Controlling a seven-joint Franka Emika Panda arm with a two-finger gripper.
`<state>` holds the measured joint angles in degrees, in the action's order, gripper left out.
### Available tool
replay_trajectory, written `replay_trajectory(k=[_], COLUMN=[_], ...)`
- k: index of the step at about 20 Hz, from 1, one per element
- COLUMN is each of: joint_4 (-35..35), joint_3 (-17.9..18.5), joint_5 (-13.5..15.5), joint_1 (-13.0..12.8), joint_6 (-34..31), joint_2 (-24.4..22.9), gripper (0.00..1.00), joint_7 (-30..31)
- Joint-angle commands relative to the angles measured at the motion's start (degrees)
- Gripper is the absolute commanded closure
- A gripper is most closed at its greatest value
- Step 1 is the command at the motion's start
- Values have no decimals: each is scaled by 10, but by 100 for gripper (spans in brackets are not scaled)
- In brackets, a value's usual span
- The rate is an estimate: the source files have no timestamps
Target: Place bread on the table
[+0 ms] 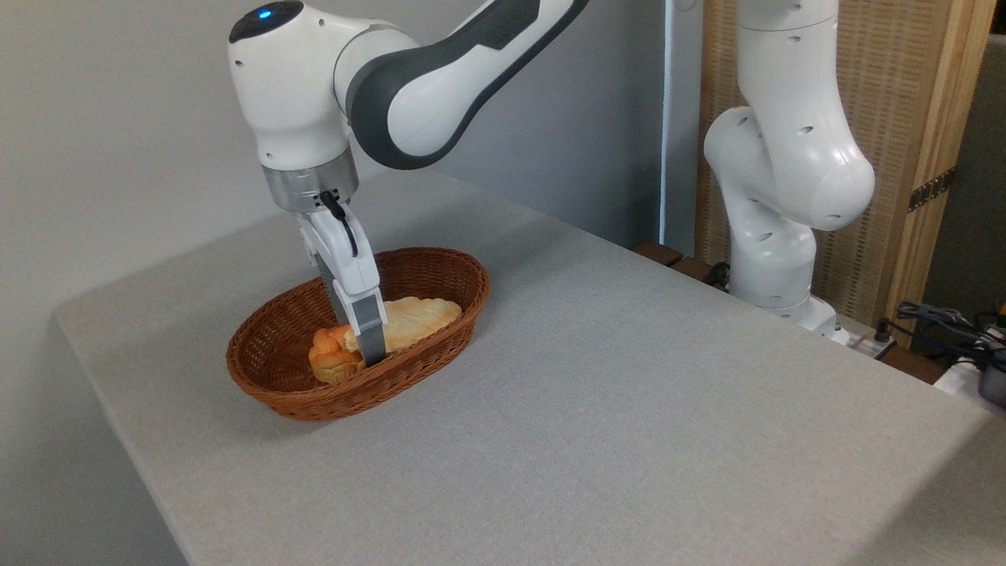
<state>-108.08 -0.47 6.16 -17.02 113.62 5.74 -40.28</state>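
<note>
Reaching into basket (440, 275), gripper (369, 346) at bread (416, 314) left end; fingers wide open.

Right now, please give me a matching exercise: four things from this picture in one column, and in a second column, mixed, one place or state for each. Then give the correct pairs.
Things:
1. bread
2. round bun
3. wicker basket
4. hand

Places or states:
A. stands on the table, holding both baked items
B. orange, at the left end inside the basket
C. pale golden and long, lying inside the basket
D. reaching down into the basket, its visible finger in front of the loaf

Pairs: 1-C, 2-B, 3-A, 4-D
</note>
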Motion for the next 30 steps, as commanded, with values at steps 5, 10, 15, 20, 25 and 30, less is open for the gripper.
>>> replay_trajectory(k=[5,10,15,20,25,30], joint_4=[1,2,2,2,2,2], joint_3=[2,2,4,4,4,6], joint_5=[8,9,9,9,15,17], joint_1=[-1,-1,-1,-1,-1,-1], joint_6=[6,5,4,-2,-23,-31], joint_2=[-2,-6,-13,-28,-43,-57], gripper=[72,71,72,72,73,77], joint_7=[-8,-8,-9,-8,-6,-6])
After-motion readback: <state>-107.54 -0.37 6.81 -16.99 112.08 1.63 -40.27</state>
